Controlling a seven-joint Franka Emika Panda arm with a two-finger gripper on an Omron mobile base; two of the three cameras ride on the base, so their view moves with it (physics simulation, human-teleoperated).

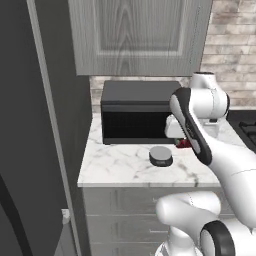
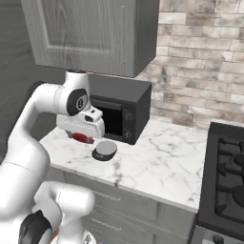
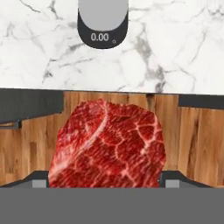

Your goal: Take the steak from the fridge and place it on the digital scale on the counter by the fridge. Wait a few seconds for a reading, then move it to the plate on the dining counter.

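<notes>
Steak (image 3: 107,144) sits clamped between the gripper (image 3: 105,183) fingers, held well short of the digital scale (image 3: 103,24), whose display reads 0.00

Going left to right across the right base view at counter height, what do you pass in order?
Steak in the gripper → digital scale → black microwave → bare marble counter → stove.

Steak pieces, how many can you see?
1. The steak hangs in the gripper, off the counter edge and short of the digital scale, which reads 0.00. More may be hidden inside the fridge.
</notes>
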